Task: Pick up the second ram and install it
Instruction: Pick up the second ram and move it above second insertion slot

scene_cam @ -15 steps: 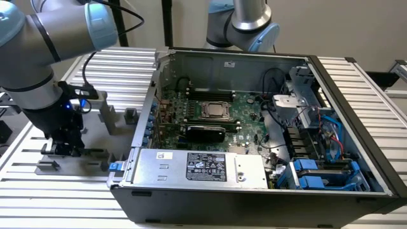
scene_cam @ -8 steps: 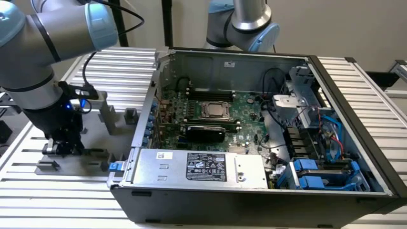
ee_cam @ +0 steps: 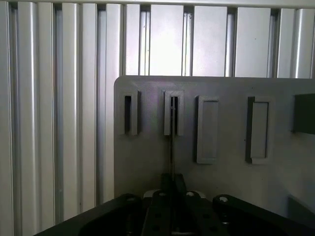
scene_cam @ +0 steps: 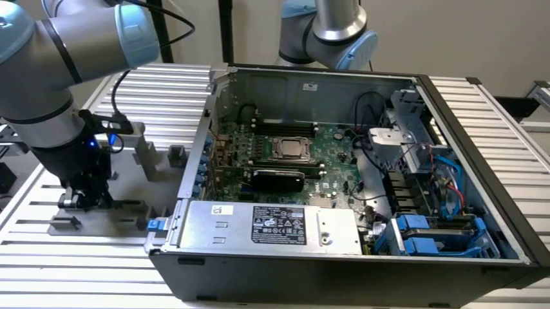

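Where the exterior view takes in the bench, you find the gripper low over the grey holder plate at the exterior view's left, well apart from the open computer case and its motherboard. Wrist view: the second ram appears edge-on as a thin dark line, its far end seated in a slotted holder block; the jaws look pinched on its near end. Keep your grip square to the strip and draw parallel to the slot walls, since any tilt would likely bind or bend the thin board.
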### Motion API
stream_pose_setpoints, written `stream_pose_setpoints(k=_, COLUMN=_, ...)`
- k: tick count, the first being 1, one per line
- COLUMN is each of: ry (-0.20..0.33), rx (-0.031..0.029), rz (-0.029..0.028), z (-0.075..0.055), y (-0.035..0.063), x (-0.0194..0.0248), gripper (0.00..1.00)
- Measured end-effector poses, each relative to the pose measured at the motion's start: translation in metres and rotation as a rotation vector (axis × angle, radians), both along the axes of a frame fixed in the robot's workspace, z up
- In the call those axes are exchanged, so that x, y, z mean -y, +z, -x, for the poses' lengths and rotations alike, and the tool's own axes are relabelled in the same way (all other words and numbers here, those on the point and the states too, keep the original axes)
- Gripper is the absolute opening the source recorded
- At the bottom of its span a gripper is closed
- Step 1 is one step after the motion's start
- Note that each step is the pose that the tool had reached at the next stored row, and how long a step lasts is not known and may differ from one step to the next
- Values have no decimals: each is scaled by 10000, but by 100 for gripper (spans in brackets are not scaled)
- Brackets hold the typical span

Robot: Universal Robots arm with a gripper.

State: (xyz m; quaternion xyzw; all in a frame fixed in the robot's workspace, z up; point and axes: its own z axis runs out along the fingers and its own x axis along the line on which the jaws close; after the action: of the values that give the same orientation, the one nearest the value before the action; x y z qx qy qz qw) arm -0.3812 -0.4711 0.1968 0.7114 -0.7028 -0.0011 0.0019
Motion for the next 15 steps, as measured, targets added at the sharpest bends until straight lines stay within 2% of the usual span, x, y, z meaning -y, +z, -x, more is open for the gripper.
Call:
stream_pose_setpoints(k=4, ry=-31, rx=0, rz=0, z=0, y=0, x=0, gripper=0)
stream_pose_setpoints(k=10, ry=-363, rx=0, rz=0, z=0, y=0, x=0, gripper=0)
stream_pose_setpoints(k=15, ry=-368, rx=1, rz=0, z=0, y=0, x=0, gripper=0)
